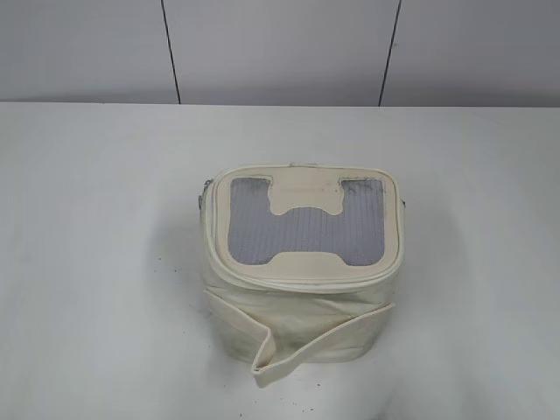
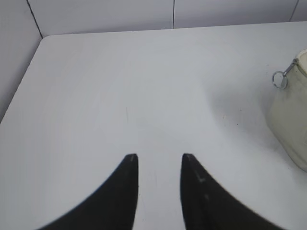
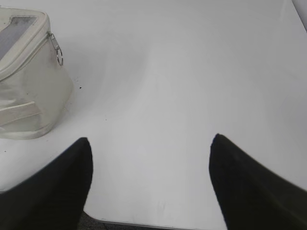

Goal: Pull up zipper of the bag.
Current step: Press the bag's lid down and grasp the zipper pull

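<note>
One bag (image 1: 302, 280) | white table (image 1: 87, 262) | grey panelled wall (image 1: 280, 48) | both end effectors apart, empty

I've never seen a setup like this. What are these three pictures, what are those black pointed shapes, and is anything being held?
These come from a robot with two arms. One camera looks at the white table from the front; the other two sit on the arms' wrists. The black shapes are each arm's own fingers: the left gripper stands partly open, the right gripper wide open. Neither holds or touches anything. On the table stands one small cream bag with a grey mesh window on top and a loose strap in front. A metal ring pull of its zipper hangs at each side, the other here.
</note>
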`<state>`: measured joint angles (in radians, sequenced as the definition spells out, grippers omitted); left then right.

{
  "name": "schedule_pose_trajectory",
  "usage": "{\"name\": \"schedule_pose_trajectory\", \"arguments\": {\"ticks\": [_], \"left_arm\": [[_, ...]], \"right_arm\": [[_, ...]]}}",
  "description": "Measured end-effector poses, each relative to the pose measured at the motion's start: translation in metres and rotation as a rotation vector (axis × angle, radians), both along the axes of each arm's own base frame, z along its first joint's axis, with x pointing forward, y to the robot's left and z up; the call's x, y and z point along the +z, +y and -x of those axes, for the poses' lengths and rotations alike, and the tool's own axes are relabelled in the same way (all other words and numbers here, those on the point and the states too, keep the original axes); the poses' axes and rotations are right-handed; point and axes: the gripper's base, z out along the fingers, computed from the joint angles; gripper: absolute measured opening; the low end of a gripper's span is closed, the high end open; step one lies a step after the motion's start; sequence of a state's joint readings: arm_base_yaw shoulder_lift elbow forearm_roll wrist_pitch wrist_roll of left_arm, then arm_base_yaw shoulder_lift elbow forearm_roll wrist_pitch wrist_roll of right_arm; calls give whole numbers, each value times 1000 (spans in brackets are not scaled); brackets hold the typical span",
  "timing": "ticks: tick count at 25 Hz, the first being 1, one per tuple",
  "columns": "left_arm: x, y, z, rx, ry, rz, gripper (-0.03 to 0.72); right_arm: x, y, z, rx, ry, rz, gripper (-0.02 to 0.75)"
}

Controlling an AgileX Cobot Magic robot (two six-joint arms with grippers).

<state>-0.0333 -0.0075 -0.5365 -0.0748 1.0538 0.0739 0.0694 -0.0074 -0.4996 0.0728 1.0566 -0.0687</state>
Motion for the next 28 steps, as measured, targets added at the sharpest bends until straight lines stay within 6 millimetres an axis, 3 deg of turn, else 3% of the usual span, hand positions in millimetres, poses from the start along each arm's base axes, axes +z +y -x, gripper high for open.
{"name": "schedule_pose_trajectory", "arguments": {"ticks": [28], "left_arm": [[0, 0, 0, 0, 0, 0, 239]], "right_arm": [[0, 0, 0, 0, 0, 0, 587]]}}
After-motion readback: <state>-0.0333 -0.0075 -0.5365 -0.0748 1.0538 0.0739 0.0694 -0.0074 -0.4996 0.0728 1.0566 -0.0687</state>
